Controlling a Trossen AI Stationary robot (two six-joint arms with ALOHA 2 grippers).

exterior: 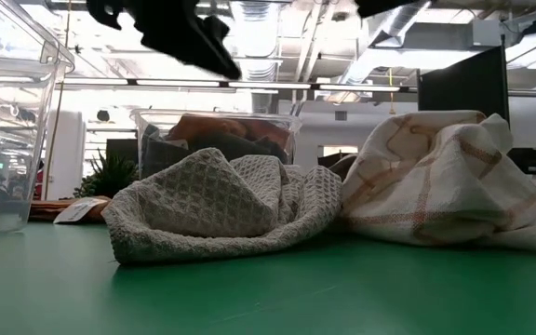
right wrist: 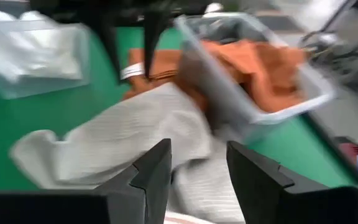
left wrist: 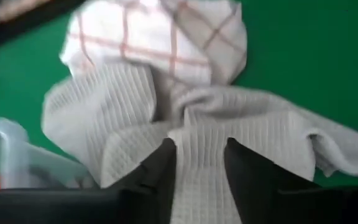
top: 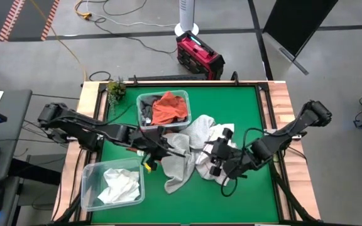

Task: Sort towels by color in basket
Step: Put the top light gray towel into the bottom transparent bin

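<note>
The light grey towel [top: 180, 164] lay crumpled on the green table [top: 250, 113], near the middle, just in front of the far bin. Touching its right side was the white towel with thin red grid lines [top: 217, 135], bunched in a heap. In the low view the grey waffle cloth [exterior: 217, 207] sat left of the red-lined one [exterior: 445, 181], the two pressed together.

My left gripper [top: 159, 150] hovered just over the left edge of the grey towel, its fingers [left wrist: 160, 171] apart with the waffle weave showing between them; they held nothing. My right gripper [top: 219, 157] hung over the right part of the pile, beside the red-lined towel, fingers [right wrist: 151, 171] likewise spread and empty above the grey cloth [right wrist: 123, 140].

Behind the pile stood a clear bin [top: 182, 95] holding the rust orange-red towel [top: 170, 108] and a dark grey towel [top: 146, 112] at its left. A second clear bin [top: 90, 172] sat at the near left corner with a plain white towel [top: 119, 185] inside. A small green plant [top: 115, 90] stood at the far left edge of the table.
</note>
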